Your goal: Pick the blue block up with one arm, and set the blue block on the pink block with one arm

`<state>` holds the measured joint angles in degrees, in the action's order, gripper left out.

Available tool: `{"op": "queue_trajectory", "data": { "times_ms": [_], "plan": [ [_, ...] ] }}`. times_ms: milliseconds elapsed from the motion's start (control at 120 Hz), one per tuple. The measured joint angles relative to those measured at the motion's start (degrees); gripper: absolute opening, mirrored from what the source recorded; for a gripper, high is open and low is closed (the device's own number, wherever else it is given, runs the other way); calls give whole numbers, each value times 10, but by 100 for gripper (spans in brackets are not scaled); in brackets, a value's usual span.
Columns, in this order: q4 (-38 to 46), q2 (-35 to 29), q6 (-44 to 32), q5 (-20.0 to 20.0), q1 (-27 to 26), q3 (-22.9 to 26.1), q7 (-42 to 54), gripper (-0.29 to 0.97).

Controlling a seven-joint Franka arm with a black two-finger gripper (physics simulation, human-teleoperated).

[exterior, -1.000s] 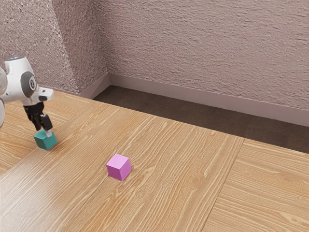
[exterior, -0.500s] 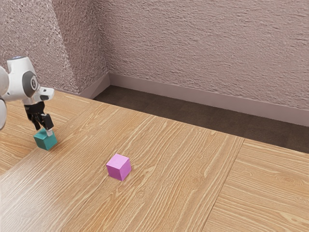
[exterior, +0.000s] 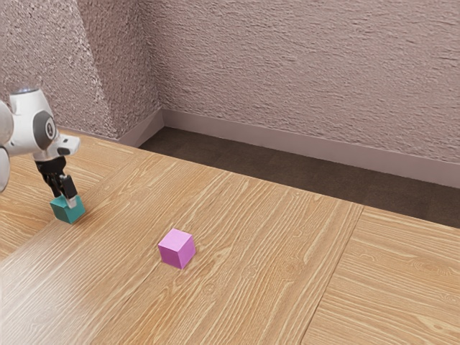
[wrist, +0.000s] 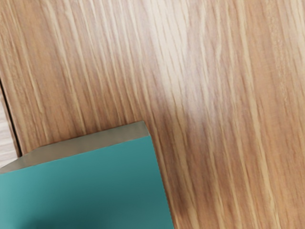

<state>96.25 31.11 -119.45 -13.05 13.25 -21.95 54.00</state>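
Exterior view, left to right. At the far left the gripper (exterior: 66, 198) has come down over the last second: it hung just above the blue block (exterior: 68, 213) and now sits low against the block's top, with the hand turned slightly. Whether the claw is already clamped on the block or merely astride it cannot be told. The blue block, teal in colour, has not shifted and rests on the wooden table (exterior: 287, 237); in the wrist view it lies directly under the hand (wrist: 81, 191), flat on the wood grain (wrist: 214, 95). This descent places the task at the grasping step, with the lift not yet begun. Toward the centre, well apart from the blue block, the pink block (exterior: 177, 249) stands untouched with its top face free. No brand, label or lettering is legible on the arm, either block or the table.
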Motion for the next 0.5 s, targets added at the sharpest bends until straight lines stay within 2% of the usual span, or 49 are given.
{"op": "queue_trajectory", "data": {
  "times_ms": [500],
  "plan": [
    [-37, 31, -6, -24, 1, -18, 20, 68]
  ]
}}
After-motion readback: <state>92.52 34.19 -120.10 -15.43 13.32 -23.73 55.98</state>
